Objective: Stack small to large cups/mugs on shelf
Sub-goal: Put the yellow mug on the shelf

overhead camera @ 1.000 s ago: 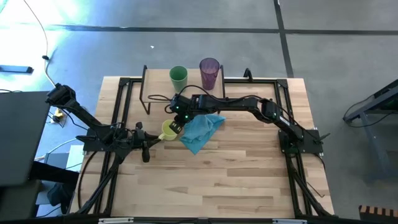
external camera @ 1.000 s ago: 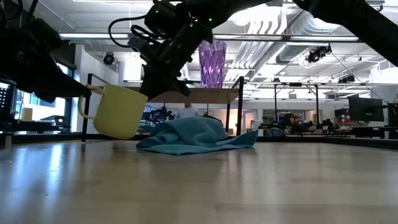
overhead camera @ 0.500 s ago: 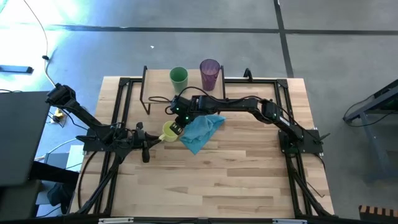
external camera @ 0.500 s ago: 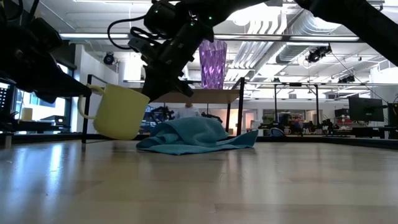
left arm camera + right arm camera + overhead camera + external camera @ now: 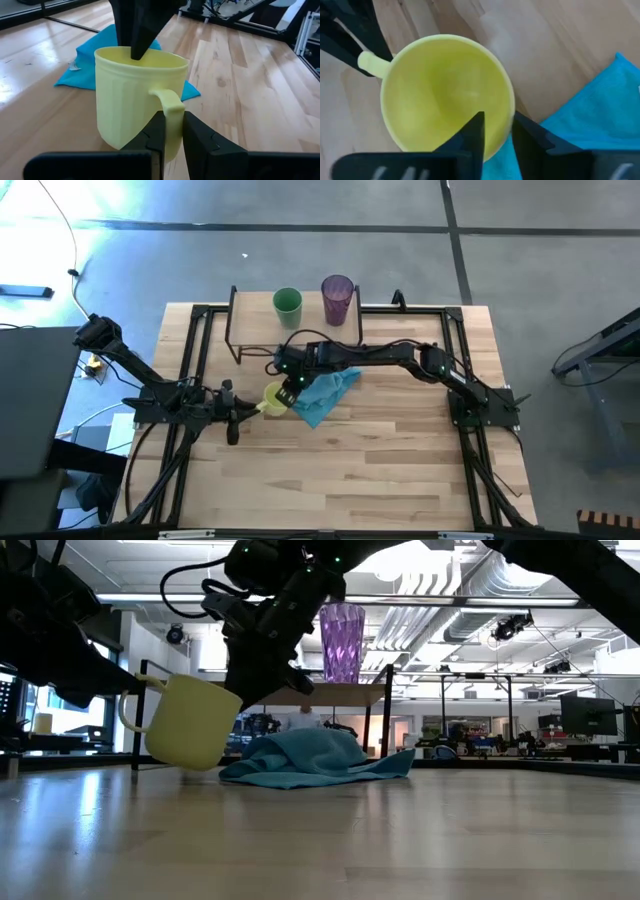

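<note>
The right arm stretches across the table (image 5: 400,470), with the right gripper (image 5: 496,131) above the yellow mug (image 5: 272,396). The mug is tilted beside the blue cloth (image 5: 322,392), its handle toward the left arm. The right fingers straddle its rim, slightly apart. The left gripper (image 5: 171,131) is closed on the handle (image 5: 169,107), low at the table's left

Two dark, jointed arms, each ending in paired black, wedge-shaped fingers (image 5: 200,142). A black cable loops beside the right arm's wrist (image 5: 300,360), where a small green light shows.
</note>
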`<state>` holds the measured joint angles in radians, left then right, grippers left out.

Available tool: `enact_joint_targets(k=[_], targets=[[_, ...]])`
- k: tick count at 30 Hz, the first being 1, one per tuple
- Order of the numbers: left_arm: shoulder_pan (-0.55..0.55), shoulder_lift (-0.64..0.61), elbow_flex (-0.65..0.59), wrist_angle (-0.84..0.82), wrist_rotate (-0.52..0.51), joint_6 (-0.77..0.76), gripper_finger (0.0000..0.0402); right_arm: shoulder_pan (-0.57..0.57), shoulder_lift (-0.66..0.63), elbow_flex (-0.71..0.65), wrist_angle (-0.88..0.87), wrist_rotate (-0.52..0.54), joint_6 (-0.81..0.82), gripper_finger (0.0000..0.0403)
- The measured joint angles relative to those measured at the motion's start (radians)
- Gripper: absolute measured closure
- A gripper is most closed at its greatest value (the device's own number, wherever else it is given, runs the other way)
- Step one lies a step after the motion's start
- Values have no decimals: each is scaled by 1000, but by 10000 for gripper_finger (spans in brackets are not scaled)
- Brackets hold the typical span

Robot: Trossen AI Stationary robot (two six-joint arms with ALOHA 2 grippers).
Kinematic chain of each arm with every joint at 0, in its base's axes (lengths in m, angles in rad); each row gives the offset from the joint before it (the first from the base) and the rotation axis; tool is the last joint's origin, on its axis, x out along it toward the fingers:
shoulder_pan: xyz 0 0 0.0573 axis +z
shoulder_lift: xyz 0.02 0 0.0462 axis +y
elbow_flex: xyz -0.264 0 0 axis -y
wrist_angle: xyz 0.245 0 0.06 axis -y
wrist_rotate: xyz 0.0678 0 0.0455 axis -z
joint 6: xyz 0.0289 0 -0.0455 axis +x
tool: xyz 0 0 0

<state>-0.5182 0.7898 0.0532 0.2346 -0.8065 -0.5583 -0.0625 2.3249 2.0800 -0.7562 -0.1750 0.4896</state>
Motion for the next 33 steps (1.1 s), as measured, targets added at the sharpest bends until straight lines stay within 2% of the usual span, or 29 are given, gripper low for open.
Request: enact_joint_targets(k=[5, 10, 14, 20, 23, 33], targets=[[0, 0, 0, 3, 11, 1, 373, 12, -6, 0, -2, 2, 2, 287], [0, -1, 0, 7, 9, 5, 373, 21, -45, 0, -20, 26, 0, 268], [-5, -2, 0, 3, -1, 9, 373, 35, -80, 0, -33, 68, -9, 261], [-37, -1, -1, -5, -69, 5, 374, 50, -100, 0, -38, 51, -19, 256], [-49, -1, -2, -10, -109, -3, 400, 63, -102, 1, -38, 44, -26, 256], [-58, -1, -1, 2, -80, 0, 400, 78, -102, 1, -41, 42, -44, 256]])
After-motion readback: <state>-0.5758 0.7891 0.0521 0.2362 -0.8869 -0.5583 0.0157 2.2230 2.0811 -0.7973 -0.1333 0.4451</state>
